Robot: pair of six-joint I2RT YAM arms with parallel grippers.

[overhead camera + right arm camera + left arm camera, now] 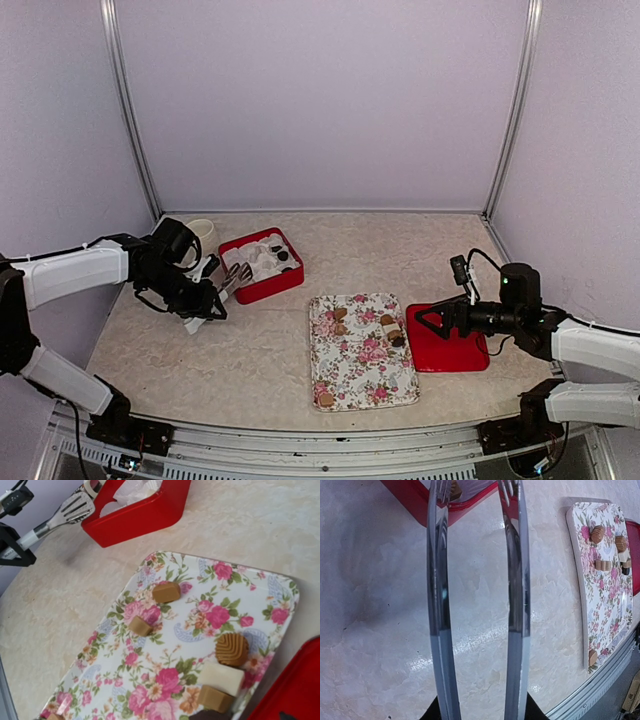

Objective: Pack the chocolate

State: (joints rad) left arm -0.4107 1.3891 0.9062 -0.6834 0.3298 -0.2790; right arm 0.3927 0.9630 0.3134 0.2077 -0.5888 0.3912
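1. Left gripper (205,302) clamps steel tongs (232,278), arms apart, possibly empty, tips at square red box (262,289) left of rose-print rectangular tray (330,375)
2. Right gripper (428,321) wide, empty, right of tray
3. Tan, cream chocolate (166,592) on tray

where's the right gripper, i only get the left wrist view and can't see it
observer: right gripper hangs open and empty over the flat red lid, right of the floral tray
operator: anything in the red box yet
observer: yes, white and dark chocolate pieces lie in it
operator: what's behind my arm
observer: a pale mug, just left of the red box, beside the left gripper that holds the tongs
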